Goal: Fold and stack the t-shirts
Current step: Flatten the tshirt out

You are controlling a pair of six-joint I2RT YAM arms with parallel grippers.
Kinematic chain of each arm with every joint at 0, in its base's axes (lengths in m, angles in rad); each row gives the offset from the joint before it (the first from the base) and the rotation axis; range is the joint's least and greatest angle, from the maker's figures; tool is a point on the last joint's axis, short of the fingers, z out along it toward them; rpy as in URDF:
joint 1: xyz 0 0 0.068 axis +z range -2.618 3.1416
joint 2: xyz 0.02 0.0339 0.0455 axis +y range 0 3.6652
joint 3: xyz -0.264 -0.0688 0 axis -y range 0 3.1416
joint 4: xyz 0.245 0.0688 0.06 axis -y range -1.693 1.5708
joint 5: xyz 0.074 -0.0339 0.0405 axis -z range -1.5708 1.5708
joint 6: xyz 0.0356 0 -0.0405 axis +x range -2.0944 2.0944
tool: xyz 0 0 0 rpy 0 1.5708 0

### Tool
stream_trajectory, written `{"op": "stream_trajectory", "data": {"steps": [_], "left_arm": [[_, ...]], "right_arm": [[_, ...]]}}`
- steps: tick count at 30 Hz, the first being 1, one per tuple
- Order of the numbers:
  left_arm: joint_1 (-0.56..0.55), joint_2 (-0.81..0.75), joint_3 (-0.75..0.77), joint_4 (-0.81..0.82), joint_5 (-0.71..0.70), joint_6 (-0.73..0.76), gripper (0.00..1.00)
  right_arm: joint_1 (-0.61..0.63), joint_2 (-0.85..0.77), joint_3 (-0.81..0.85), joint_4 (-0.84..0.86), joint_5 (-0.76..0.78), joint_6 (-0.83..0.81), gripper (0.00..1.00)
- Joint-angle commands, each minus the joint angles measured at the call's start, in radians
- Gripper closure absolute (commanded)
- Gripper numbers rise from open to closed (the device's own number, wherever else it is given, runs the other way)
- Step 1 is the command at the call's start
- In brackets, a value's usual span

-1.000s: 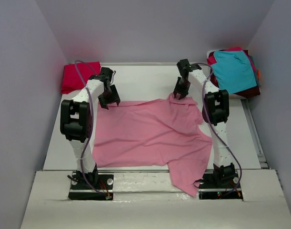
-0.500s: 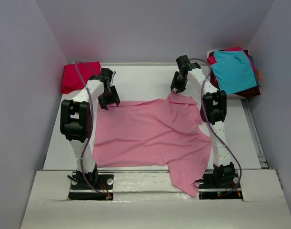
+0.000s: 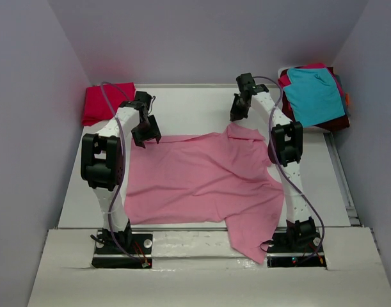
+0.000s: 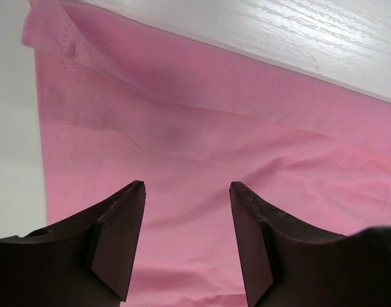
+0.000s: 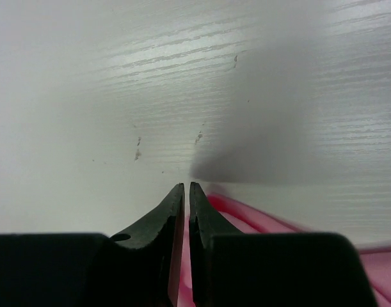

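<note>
Pale lilac walls (image 3: 201, 38) close off three sides. White table (image 3: 195, 102), with faint wood grain and a few small nicks in the right wrist view.

Pink shirt (image 3: 201, 182): soft matte cotton, spread flat across the middle of the table between the two arms. Roughly rectangular, with shallow creases. One part trails off the near edge over the white ledge (image 3: 201, 268), beside the right arm's base. The left wrist view shows a stitched hem down its left side and the far-left corner slightly curled.

Around it:
- Red shirt (image 3: 105, 102), folded into a neat block, far-left corner of the table, against the wall.
- Far right, a loose heap: teal shirt (image 3: 315, 94) on top, maroon shirt (image 3: 339, 121) under it, a strip of brighter red at the far side.
- Both lie well apart from the pink shirt.
- Left arm (image 3: 104, 160) stands over the shirt's left edge and hides part of it from above.

Left gripper (image 3: 146, 134): hangs over the pink shirt's far-left corner with its jaws spread wide. Dark wedge-shaped fingers (image 4: 118, 224), with pink cloth filling the gap between them.

Right gripper (image 3: 237, 114): over bare table just past the shirt's far edge, toward its far-right corner. Jaws drawn almost together, leaving only a thin slit. In the wrist view a rolled pink edge shows just behind and below the tips. I cannot tell whether any cloth is pinched. Soft grey shadow on the table ahead of it.
</note>
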Motion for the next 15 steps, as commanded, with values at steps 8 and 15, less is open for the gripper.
{"op": "stream_trajectory", "data": {"steps": [8, 15], "left_arm": [[0.003, -0.032, 0.002, -0.024, -0.003, 0.016, 0.34], [0.003, -0.031, -0.004, -0.018, -0.002, 0.012, 0.34]], "right_arm": [[-0.006, -0.053, -0.001, -0.049, 0.046, -0.014, 0.73], [-0.006, -0.077, -0.038, -0.082, 0.066, -0.012, 0.59]]}}
